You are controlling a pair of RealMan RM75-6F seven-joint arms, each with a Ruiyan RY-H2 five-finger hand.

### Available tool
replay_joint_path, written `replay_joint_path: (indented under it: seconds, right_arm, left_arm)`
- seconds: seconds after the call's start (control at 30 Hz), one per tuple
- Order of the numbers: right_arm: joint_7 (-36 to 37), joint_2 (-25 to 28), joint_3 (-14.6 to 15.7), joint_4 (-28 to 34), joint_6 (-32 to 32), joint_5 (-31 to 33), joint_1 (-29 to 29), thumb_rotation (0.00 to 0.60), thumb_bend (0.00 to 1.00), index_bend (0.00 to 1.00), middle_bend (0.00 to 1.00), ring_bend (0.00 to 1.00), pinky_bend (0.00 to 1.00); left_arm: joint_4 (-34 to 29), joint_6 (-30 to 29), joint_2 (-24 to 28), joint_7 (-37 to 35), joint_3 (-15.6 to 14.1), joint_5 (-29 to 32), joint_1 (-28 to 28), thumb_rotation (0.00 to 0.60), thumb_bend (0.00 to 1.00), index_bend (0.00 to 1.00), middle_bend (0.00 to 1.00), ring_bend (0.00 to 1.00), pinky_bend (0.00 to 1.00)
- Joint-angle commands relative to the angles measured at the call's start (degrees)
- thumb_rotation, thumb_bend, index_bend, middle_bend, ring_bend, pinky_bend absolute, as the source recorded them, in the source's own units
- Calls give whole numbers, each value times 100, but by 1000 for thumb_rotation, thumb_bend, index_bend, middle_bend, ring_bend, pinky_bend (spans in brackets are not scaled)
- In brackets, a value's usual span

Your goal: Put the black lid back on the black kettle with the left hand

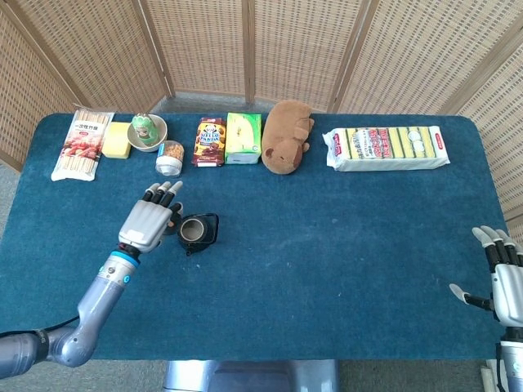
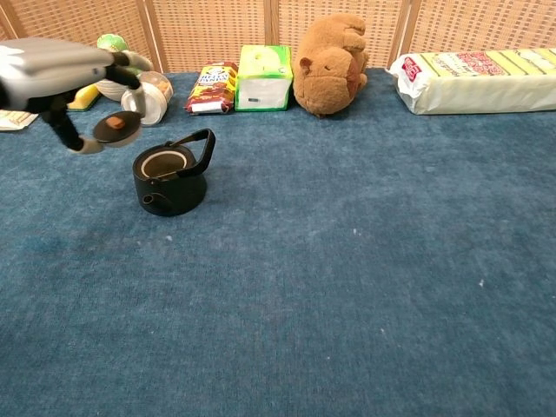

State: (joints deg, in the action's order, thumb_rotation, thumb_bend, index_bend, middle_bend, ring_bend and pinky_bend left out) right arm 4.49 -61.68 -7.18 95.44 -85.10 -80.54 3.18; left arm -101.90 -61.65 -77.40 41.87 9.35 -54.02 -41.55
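Observation:
The black kettle (image 1: 196, 231) (image 2: 169, 180) stands open on the blue table, its handle tipped to the right. My left hand (image 1: 150, 220) (image 2: 65, 80) hovers just left of it, above the table. It pinches the black lid (image 2: 117, 129), which has a small brown knob and hangs tilted in the air up and left of the kettle's mouth. In the head view the hand partly hides the lid. My right hand (image 1: 503, 276) hovers at the table's far right edge with fingers spread, holding nothing.
Along the back edge lie a bamboo skewer packet (image 1: 82, 143), a yellow sponge (image 1: 118, 140), a bowl with a green doll (image 1: 146, 131), a jar (image 1: 170, 157), a snack box (image 1: 210, 140), a green tissue box (image 1: 243, 137), a plush capybara (image 1: 287, 135) and a long yellow pack (image 1: 386, 148).

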Motion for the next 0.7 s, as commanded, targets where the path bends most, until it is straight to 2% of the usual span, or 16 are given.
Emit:
replay_joint_path:
  seconds: [0.03,0.37,0.7]
  right_arm:
    - [20,9,3,2,3,-7,-1,600,124,103,87,67,0]
    - [89,40,0,2,8,-6,-6,600,123,103,87,66,0]
    - [103,40,13,5,25,-22,-2,600,124,103,86,67,0]
  left_arm:
    - [-83,-65,-220,422,71,347,-257,600,295,355,0,0,81]
    - [38,-222,-702,951,69,932,-623,600,296,356,0,0,81]
    - [160,-347,-765,1001,-23,1088,-698,600,296,356,0,0,81]
